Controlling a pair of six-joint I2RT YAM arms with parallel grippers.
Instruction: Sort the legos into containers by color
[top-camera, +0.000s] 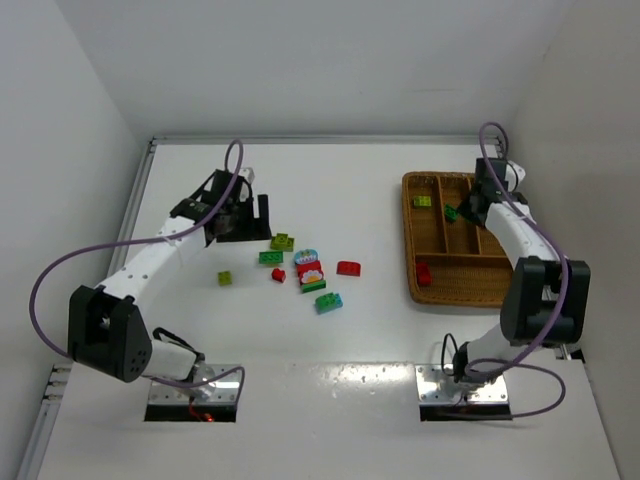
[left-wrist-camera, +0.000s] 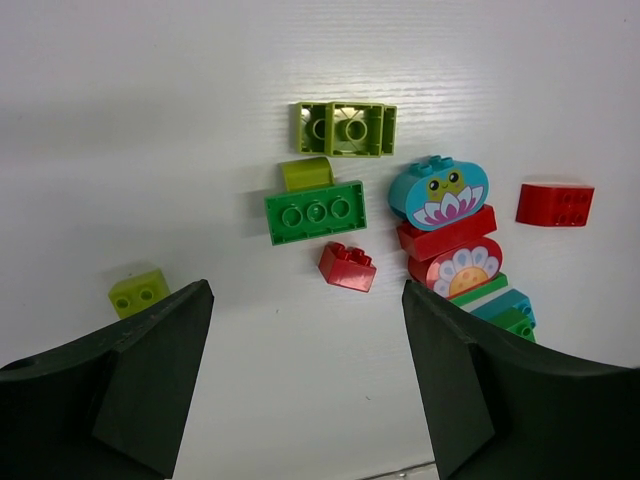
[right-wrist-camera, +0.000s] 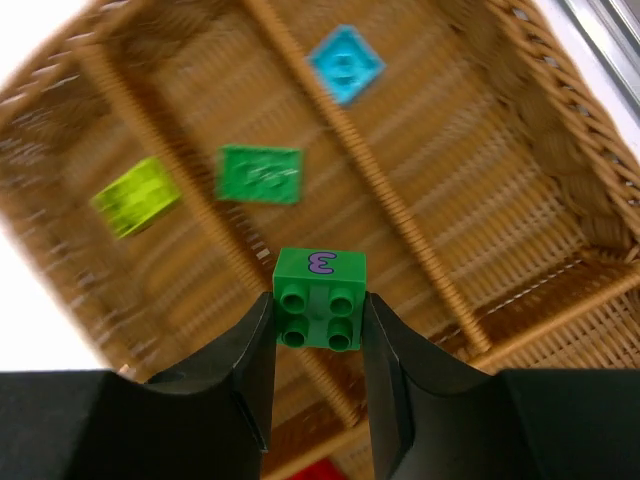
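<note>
One green brick (right-wrist-camera: 320, 300) sits pinched in the right hand (right-wrist-camera: 318, 312) above the tray (right-wrist-camera: 560, 172); left hand (left-wrist-camera: 305, 300) gapes empty.

- Wicker tray (top-camera: 455, 292): one.
- Dark green, three: one green brick (right-wrist-camera: 320, 272) gripped by the right pincer (right-wrist-camera: 318, 310), one green piece (right-wrist-camera: 260, 174) in the tray, one green plate (left-wrist-camera: 315, 212) on the tabletop (left-wrist-camera: 150, 120).
- Lime, four: one lime brick (right-wrist-camera: 137, 196) in the tray, and three on the tabletop: an upturned lime brick (left-wrist-camera: 345, 128), a curved lime piece (left-wrist-camera: 305, 172) and a small lime cube (left-wrist-camera: 138, 292).
- Red, three loose: one red brick (top-camera: 423, 273) in the tray, and two on the tabletop: a small red brick (left-wrist-camera: 347, 266) and a rounded red brick (left-wrist-camera: 555, 203).
- Teal, one loose: a teal brick (right-wrist-camera: 345, 63) in the tray.
- Stacks, two, both on the tabletop: a printed stack (left-wrist-camera: 447, 232) and a green-on-teal pair (top-camera: 328, 302).
</note>
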